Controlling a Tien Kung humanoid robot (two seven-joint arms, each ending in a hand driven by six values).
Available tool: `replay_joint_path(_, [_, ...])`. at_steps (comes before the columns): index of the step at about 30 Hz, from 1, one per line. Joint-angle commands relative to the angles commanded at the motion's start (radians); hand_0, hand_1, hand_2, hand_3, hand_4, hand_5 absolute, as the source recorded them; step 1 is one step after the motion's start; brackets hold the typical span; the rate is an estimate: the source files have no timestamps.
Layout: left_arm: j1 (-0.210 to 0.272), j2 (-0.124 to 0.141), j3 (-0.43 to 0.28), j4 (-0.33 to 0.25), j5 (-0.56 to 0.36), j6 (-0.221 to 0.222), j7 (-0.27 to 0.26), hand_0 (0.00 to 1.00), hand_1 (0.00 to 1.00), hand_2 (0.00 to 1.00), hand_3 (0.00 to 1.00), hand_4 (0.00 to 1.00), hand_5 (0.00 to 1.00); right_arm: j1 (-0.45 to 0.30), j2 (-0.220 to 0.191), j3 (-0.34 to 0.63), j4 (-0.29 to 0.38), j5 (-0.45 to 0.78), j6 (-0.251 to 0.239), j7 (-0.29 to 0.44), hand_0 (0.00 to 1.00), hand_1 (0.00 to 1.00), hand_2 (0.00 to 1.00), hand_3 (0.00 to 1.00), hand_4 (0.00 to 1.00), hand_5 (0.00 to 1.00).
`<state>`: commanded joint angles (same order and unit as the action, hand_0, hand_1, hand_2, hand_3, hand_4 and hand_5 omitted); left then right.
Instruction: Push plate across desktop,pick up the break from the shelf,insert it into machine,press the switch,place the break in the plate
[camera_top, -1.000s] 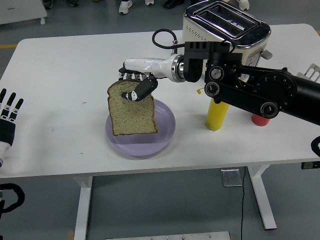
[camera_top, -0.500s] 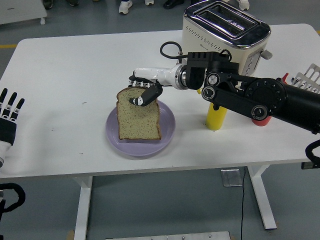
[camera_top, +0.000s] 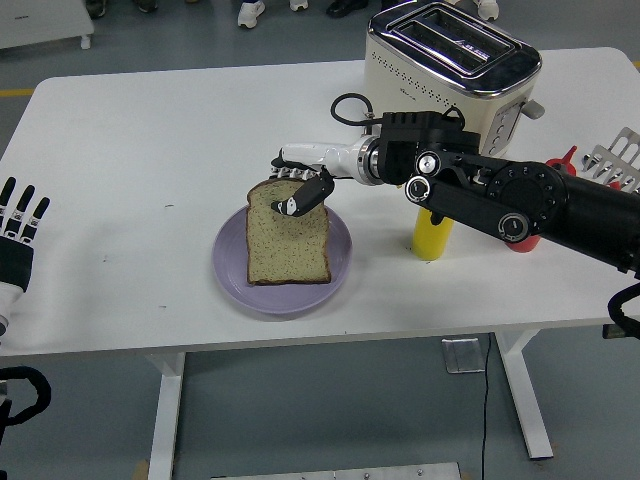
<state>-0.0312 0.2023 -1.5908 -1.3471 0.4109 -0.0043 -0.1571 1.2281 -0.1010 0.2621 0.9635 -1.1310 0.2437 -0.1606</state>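
Observation:
A slice of brown bread (camera_top: 288, 245) lies nearly flat in the lilac plate (camera_top: 226, 272) at the table's front middle. My right hand (camera_top: 300, 192) reaches in from the right and is shut on the bread's far edge, thumb on top and fingers behind it. The cream toaster (camera_top: 450, 55) stands at the back right, its slots empty. My left hand (camera_top: 18, 232) rests at the left edge with its fingers spread, holding nothing.
A yellow bottle (camera_top: 432, 236) stands just right of the plate, under my right forearm. A red object (camera_top: 520, 241) sits behind the arm. A metal rack (camera_top: 620, 155) shows at the right edge.
My right hand has lowered the bread from upright above the plate down into it, moving slightly right. The left hand has not moved.

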Motion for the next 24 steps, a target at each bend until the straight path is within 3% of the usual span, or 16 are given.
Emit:
replay_joint_path(4, [-0.002,0.000,-0.001,0.000,0.000,0.000,0.000,0.813,0.859,0.919,0.852,0.642,0.998,0.002,-0.001,0.010,-0.004,-0.016,-0.026,0.022,0.718,0.760,0.790,0.815,0.703,0.348])
replay_joint_path(5, [-0.002,0.000,-0.002,0.000,0.000,0.000,0.000,0.814,0.859,0.919,0.852,0.642,0.998,0.003,-0.001,0.015,-0.005,-0.020,-0.034,0.029,0.829,0.853,0.915,0.934,0.780,0.379])
replay_joint_path(14, [-0.003,0.000,-0.005,-0.001,0.000,0.000,-0.001,0.813,0.858,0.920,0.852,0.642,0.998,0.000,-0.012,0.063,0.001,-0.047,-0.065,0.045,0.842,0.866,0.927,0.958,0.799,0.405])
replay_joint_path(19, [-0.002,0.001,-0.007,-0.001,0.000,0.000,-0.001,0.814,0.858,0.919,0.850,0.642,0.998,0.008,-0.051,0.144,0.060,-0.086,-0.115,0.045,0.837,0.849,0.901,0.938,0.797,0.420])
replay_joint_path(24, [0.000,0.003,-0.008,-0.002,0.000,0.000,-0.001,0.814,0.859,0.919,0.850,0.642,0.998,0.023,-0.116,0.242,0.152,-0.112,-0.169,0.042,0.826,0.827,0.869,0.906,0.772,0.416])
